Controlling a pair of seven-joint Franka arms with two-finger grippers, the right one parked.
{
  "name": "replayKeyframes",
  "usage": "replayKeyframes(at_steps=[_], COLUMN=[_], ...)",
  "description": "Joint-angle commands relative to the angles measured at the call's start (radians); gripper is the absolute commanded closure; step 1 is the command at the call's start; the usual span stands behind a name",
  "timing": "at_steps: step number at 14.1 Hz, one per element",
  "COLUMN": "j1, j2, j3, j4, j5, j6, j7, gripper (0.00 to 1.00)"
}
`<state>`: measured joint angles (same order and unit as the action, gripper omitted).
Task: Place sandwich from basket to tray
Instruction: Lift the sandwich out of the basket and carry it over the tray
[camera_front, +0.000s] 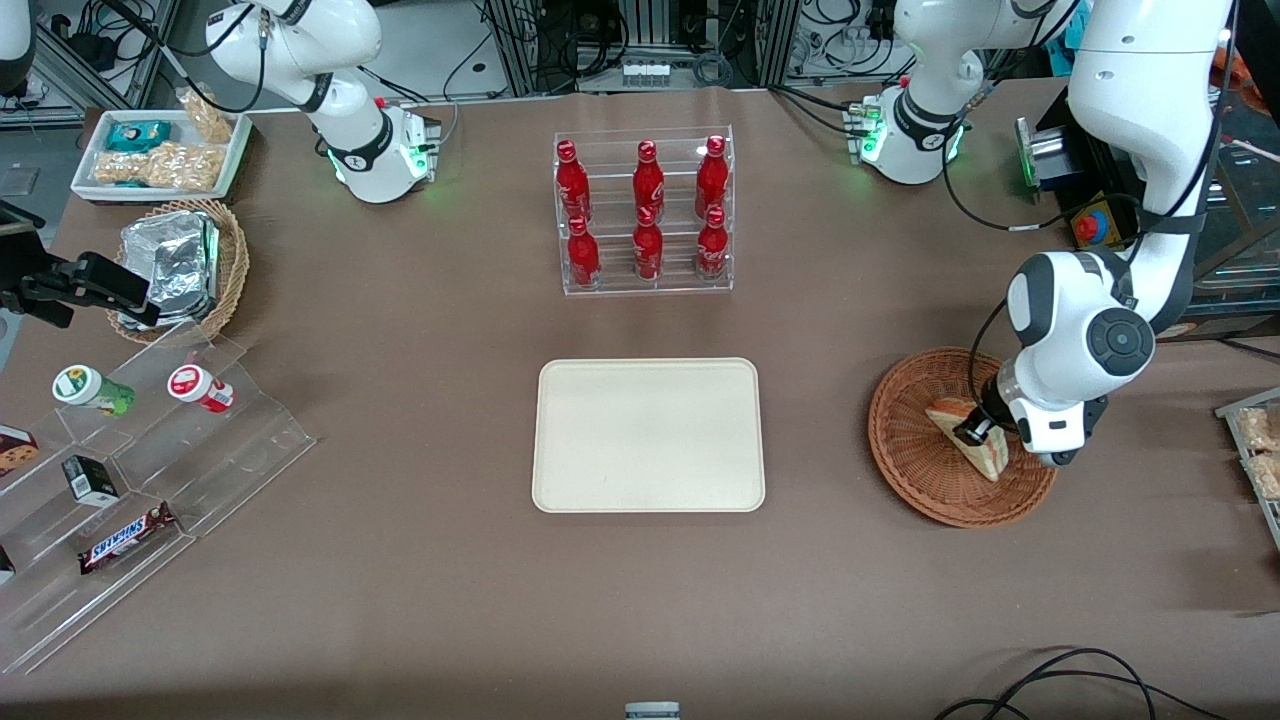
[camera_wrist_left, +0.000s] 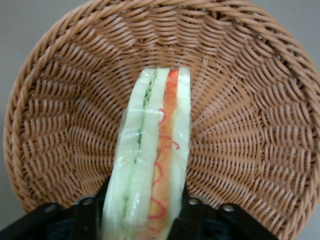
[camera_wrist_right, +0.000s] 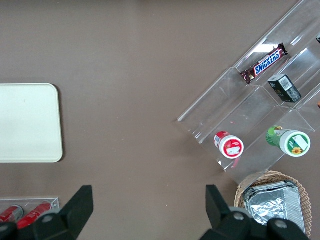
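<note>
One sandwich (camera_wrist_left: 152, 165) stands in the right-hand basket (camera_front: 905, 455), pinched between the gripper's (camera_front: 975, 432) two fingers, at three o'clock from the one bare tray (camera_front: 648, 436); six bottles (camera_front: 647, 180) at twelve.

The gripper (camera_front: 972, 430) is down inside the basket (camera_front: 915, 455), its fingers pressed against the sandwich (camera_front: 975, 448) (a pale wedge standing on the weave). The tray (camera_front: 648, 435) lies bare at the basket's nine o'clock, well apart.
</note>
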<state>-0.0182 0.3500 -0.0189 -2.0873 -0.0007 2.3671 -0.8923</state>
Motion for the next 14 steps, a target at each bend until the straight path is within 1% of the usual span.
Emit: replayKeyframes(at_steps=[1,3,4,6,10,12,14], j1=[-0.006,-0.011,-0.014,-0.026,-0.043,-0.106,-0.198], j2=[-0.016,-0.006,-0.006,-0.016,0.016,0.075,0.148], j3=[0.004,0.002,-0.001,-0.028,-0.179,-0.214,-0.214], j4=[0.106,0.220,0.251,0.254,0.286,0.375,0.464], j5=[0.007,0.007,0.005,-0.005,-0.001,-0.001,0.008], j6=[-0.199,-0.387,-0.422,-0.423,-0.369,-0.356,-0.356], j7=[0.035,0.062,0.078,0.162,0.356,0.345,0.273], gripper=[0.92,0.94,0.95,0.99,1.00,0.96,0.98])
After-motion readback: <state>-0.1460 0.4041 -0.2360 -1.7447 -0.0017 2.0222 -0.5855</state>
